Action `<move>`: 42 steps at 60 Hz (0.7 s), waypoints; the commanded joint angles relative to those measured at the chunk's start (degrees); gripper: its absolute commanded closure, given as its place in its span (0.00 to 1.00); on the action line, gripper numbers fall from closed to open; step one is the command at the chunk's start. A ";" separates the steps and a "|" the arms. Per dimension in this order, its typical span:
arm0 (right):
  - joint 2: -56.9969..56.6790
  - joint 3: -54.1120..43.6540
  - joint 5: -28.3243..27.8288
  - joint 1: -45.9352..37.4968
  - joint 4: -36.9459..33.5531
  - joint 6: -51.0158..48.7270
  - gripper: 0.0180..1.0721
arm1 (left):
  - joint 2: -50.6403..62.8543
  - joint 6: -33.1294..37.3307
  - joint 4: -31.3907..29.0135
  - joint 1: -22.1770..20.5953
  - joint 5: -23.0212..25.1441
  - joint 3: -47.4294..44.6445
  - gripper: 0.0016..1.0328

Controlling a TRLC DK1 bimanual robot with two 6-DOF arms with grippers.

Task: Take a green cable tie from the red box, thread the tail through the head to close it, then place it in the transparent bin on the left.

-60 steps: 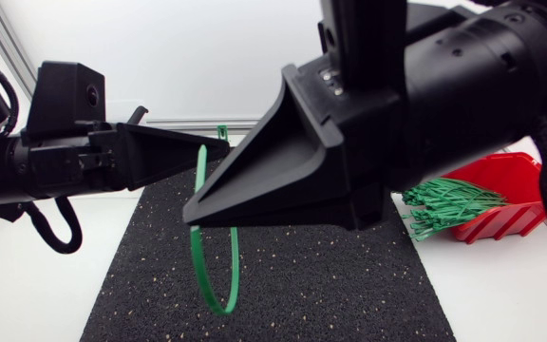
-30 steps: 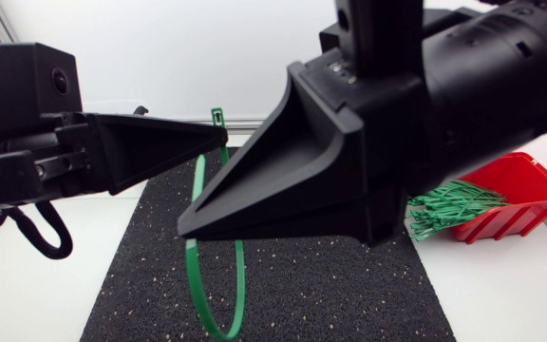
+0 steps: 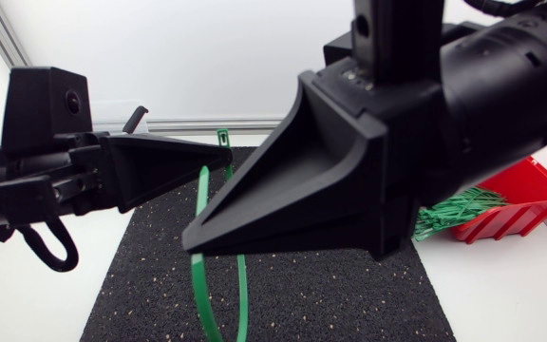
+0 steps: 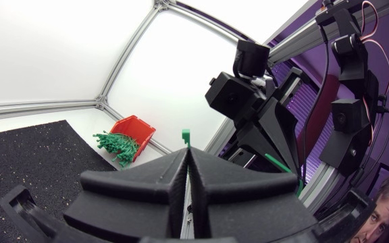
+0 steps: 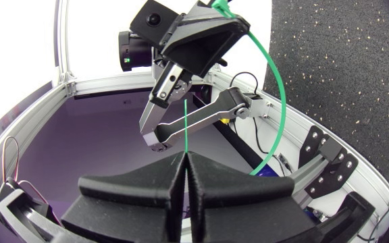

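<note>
A green cable tie (image 3: 200,204) hangs as a loop above the black mat, held between both arms. My left gripper (image 3: 227,158) comes in from the left and is shut on the tie just below its head (image 3: 222,138); in the left wrist view the head (image 4: 186,138) pokes out past the closed fingertips. My right gripper (image 3: 190,244), close under the camera, is shut on the tail, which shows as a thin green strip (image 5: 184,128) rising from its tips. The red box (image 3: 518,195) with several green ties (image 3: 456,211) stands at the right.
A black speckled mat (image 3: 330,294) covers the middle of the white table. The red box (image 4: 134,128) stands off the mat's right edge. My right arm's body hides much of the table's right half. The transparent bin shows partly at the back left, behind the left gripper.
The right gripper has risen a little and come nearer the camera. The left gripper has shifted slightly up. The tie's loop now hangs past the view's bottom edge.
</note>
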 commanded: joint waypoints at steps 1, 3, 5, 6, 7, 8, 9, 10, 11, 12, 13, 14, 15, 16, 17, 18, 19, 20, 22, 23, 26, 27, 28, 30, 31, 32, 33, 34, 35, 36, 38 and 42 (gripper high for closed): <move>0.22 -1.94 -0.68 -0.43 1.15 2.19 0.95 | -1.56 -0.88 1.58 0.11 -0.20 -1.04 0.97; 0.40 -2.03 -0.76 -0.43 1.24 2.28 0.95 | -1.73 -0.88 1.58 0.11 -0.20 -1.04 0.97; 0.66 -2.12 -0.85 -0.43 1.59 2.37 0.95 | -1.91 -0.88 1.58 0.11 -0.20 -1.04 0.97; 0.75 -2.12 -0.85 -0.43 1.77 2.46 0.95 | -2.09 -0.88 1.58 0.11 -0.29 -1.04 0.97; 0.84 -2.21 -0.85 -0.43 1.94 2.63 0.95 | -2.17 -0.88 1.58 0.11 -0.29 -1.13 0.97; 0.93 -2.21 -0.85 -0.43 1.94 2.72 0.95 | -2.26 -0.88 1.58 0.11 -0.38 -1.13 0.97; 1.02 -2.21 -0.94 -0.43 1.94 2.72 0.95 | -2.35 -0.88 1.58 0.11 -0.38 -1.13 0.97; 1.10 -2.12 -0.94 -0.43 1.94 2.72 0.95 | -2.44 -0.88 1.58 0.11 -0.38 -1.22 0.97; 1.10 -2.12 -1.03 -0.43 1.94 2.72 0.95 | -2.61 -0.88 1.58 0.11 -0.38 -1.22 0.97; 1.19 -2.12 -1.03 -0.43 1.94 2.72 0.95 | -2.79 -0.88 1.58 0.11 -0.38 -1.31 0.97; 1.28 -2.03 -1.03 -0.43 1.94 2.81 0.95 | -2.88 -0.88 1.58 0.11 -0.38 -1.39 0.97; 1.37 -1.94 -1.03 -0.43 1.94 2.90 0.95 | -2.96 -0.88 1.50 0.20 -0.38 -1.48 0.97; 1.46 -1.85 -1.03 -0.43 1.94 2.98 0.95 | -3.05 -0.88 1.50 0.20 -0.38 -1.57 0.97; 1.63 -1.85 -1.03 -0.43 1.94 3.07 0.95 | -3.14 -0.88 1.50 0.20 -0.38 -1.57 0.97; 1.63 -1.85 -1.03 -0.43 1.94 2.98 0.95 | -3.23 -0.88 1.50 0.20 -0.38 -1.66 0.97; 1.72 -1.85 -1.11 -0.43 1.94 2.98 0.95 | -3.23 -0.88 1.50 0.20 -0.38 -1.74 0.97; 1.72 -1.85 -1.11 -0.43 1.94 2.98 0.95 | -3.32 -0.88 1.50 0.20 -0.38 -1.74 0.97; 1.89 -1.77 -1.11 -0.43 2.03 3.07 0.95 | -3.32 -0.88 1.50 0.20 -0.29 -1.83 0.97; 2.07 -1.77 -1.20 -0.43 2.12 3.34 0.95 | -3.40 -0.79 1.50 0.20 -0.29 -1.92 0.97; 2.16 -1.77 -1.20 -0.43 2.38 3.42 0.95 | -3.40 -0.79 1.50 0.20 -0.29 -2.01 0.97; 2.42 -1.68 -1.20 -0.43 2.65 3.60 0.95 | -3.49 -0.79 1.50 0.20 -0.29 -2.10 0.97; 2.51 -1.68 -1.20 -0.43 2.73 3.60 0.95 | -3.49 -0.70 1.50 0.20 -0.29 -2.18 0.97; 2.51 -1.68 -1.20 -0.43 2.82 3.69 0.95 | -3.58 -0.70 1.50 0.20 -0.29 -2.18 0.97; 2.51 -1.68 -1.20 -0.43 3.08 3.78 0.95 | -3.58 -0.70 1.50 0.29 -0.20 -2.27 0.97; 2.60 -1.68 -1.20 -0.43 3.17 3.86 0.95 | -3.58 -0.61 1.50 0.20 -0.20 -2.36 0.97; 2.60 -1.68 -1.20 -0.43 3.26 3.95 0.95 | -3.58 -0.61 1.50 0.20 -0.20 -2.36 0.97; 2.60 -1.68 -1.20 -0.43 3.44 4.13 0.95 | -3.67 -0.52 1.50 0.20 -0.20 -2.45 0.97; 2.60 -1.68 -1.20 -0.43 3.52 4.21 0.95 | -3.67 -0.52 1.50 0.20 -0.11 -2.54 0.97; 2.69 -1.68 -1.20 -0.43 3.61 4.30 0.95 | -3.76 -0.52 1.50 0.20 -0.11 -2.54 0.97; 2.69 -1.68 -1.20 -0.61 3.70 4.48 0.95 | -3.76 -0.52 1.50 0.20 -0.03 -2.62 0.97; 2.69 -1.77 -1.20 -0.78 3.79 4.65 0.95 | -3.76 -0.44 1.50 0.29 -0.03 -2.71 0.97; 2.69 -1.85 -1.38 -1.14 3.96 5.01 0.95 | -3.93 -0.26 1.50 0.29 0.06 -2.80 0.97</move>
